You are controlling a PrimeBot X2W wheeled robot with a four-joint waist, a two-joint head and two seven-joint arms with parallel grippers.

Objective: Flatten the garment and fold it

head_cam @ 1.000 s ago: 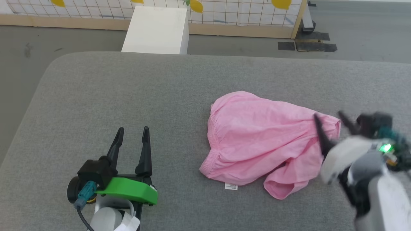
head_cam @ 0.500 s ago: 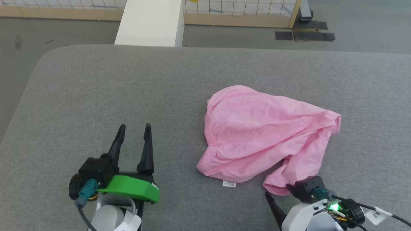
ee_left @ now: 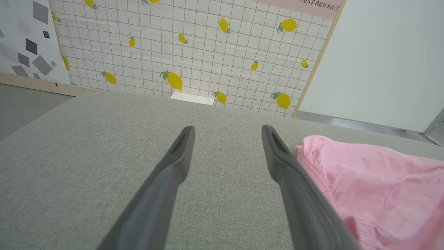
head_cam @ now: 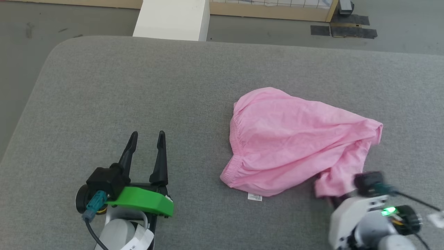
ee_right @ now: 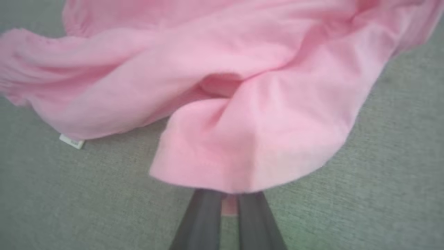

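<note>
The light-pink garment [head_cam: 295,142] lies crumpled on the grey padded surface [head_cam: 138,86], right of centre in the head view. Its small white label [head_cam: 255,197] pokes out at the near hem. My right gripper [head_cam: 331,198] is at the garment's near right corner. In the right wrist view its fingers [ee_right: 204,215] sit close together, shut on a fold of the garment's hem [ee_right: 229,166]. My left gripper [head_cam: 148,133] is held open above the surface to the left of the garment, apart from it. In the left wrist view the garment [ee_left: 374,184] lies just right of my left gripper [ee_left: 227,130].
A white box [head_cam: 171,19] stands on the floor past the surface's far edge. Black tape patches [head_cam: 343,31] mark the floor at the back right. A lemon-patterned grid panel [ee_left: 194,52] stands behind. Bare grey surface stretches left and beyond the garment.
My right gripper swung from the garment's right side down to its near hem and closed on the fabric, lifting that corner a little. The head camera tilted down. The left gripper stayed put.
</note>
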